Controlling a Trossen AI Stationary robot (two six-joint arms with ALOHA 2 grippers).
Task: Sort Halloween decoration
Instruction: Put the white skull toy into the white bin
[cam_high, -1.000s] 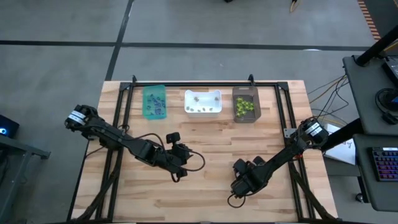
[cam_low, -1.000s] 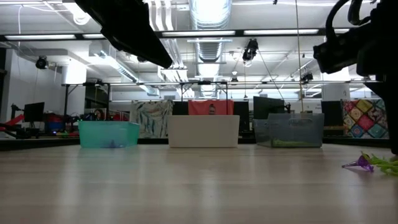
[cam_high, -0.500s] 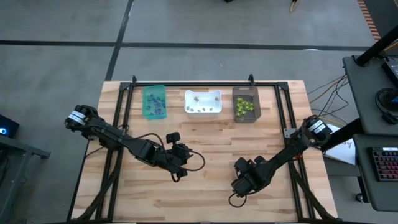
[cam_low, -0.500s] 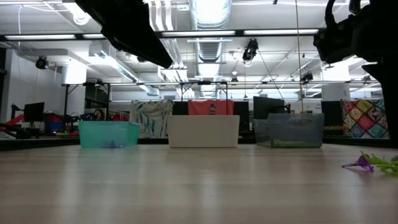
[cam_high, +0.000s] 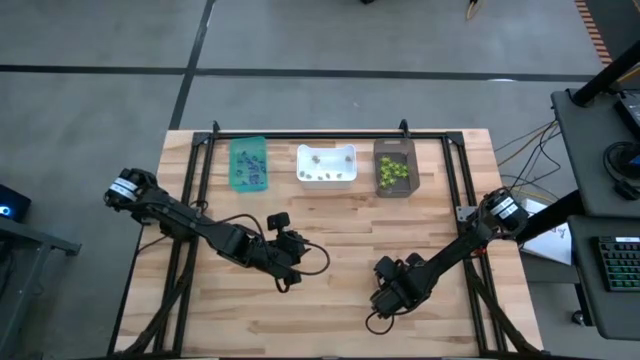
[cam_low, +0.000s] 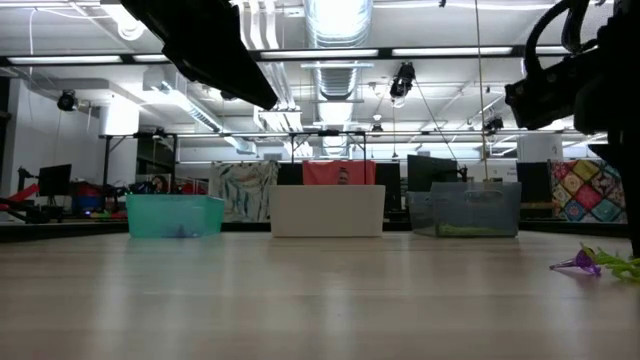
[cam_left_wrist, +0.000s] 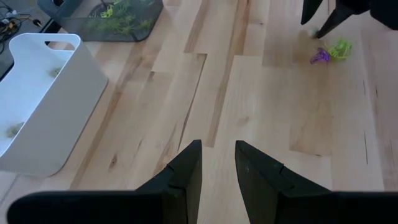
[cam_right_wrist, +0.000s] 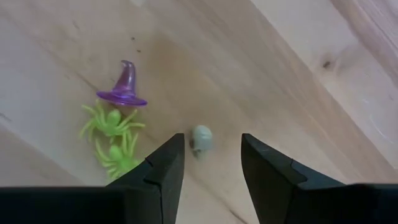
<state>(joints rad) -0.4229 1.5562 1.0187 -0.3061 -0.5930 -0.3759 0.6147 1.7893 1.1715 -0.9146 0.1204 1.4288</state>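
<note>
From above, three bins are seen in a row at the far edge of the wooden table (cam_high: 330, 300): a teal bin (cam_high: 248, 163) with dark trinkets, a white bin (cam_high: 327, 164) with pale ones, and a dark brown bin (cam_high: 395, 167) with lime-green ones. The left gripper (cam_high: 291, 243) is parked mid-table; the right gripper (cam_high: 380, 298) is lowered near the front edge. In the low view, a purple witch hat (cam_low: 578, 264) and green spiders (cam_low: 618, 264) are seen lying on the boards at the right; no writing can be read. In the left wrist view, its fingers (cam_left_wrist: 186, 171) are held slightly apart, empty. In the right wrist view, a pale skull (cam_right_wrist: 201, 139) is seen on the wood, between spread fingers (cam_right_wrist: 163, 171), ungripped.
</note>
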